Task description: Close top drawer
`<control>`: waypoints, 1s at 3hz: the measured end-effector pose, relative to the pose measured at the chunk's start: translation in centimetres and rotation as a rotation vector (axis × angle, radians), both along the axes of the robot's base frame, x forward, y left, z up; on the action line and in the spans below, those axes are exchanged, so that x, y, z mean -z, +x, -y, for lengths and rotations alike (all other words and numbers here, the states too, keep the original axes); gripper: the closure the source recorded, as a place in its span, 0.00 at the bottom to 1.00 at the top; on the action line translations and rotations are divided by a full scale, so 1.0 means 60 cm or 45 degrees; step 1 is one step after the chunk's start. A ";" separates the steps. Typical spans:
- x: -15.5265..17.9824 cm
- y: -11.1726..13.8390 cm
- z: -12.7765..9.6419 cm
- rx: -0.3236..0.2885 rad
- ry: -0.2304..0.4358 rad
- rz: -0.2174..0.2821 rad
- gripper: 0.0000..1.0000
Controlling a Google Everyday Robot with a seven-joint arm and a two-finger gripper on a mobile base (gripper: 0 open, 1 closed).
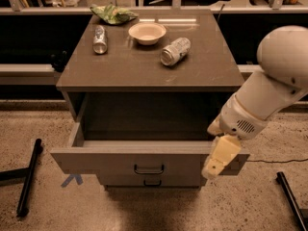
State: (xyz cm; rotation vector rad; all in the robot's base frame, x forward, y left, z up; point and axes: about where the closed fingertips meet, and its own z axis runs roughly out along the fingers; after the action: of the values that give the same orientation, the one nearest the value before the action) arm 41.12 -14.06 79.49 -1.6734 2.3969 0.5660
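The top drawer (115, 161) is pulled far out, with the hand (217, 161) before its front's right end; open or closed, I cannot tell. Push flat and straight in, nearer the handle (148, 169), lest it skew. Nothing shows inside the drawer, nor in the bowl (147, 32) on the worktop (202, 71).

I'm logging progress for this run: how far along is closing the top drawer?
Nothing is done yet: the top drawer stands pulled far out, its inside showing. In hand: the gripper sits at the right end of the drawer front; contact cannot be told. Left: the whole push in.
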 end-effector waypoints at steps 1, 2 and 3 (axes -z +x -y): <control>0.039 -0.013 -0.008 0.035 0.020 -0.071 0.41; 0.063 -0.021 -0.012 0.058 0.006 -0.108 0.65; 0.112 -0.024 -0.025 0.078 -0.057 -0.144 0.88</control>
State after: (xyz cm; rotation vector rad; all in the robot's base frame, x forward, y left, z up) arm 39.69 -12.55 72.78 -1.6199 2.5484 0.6179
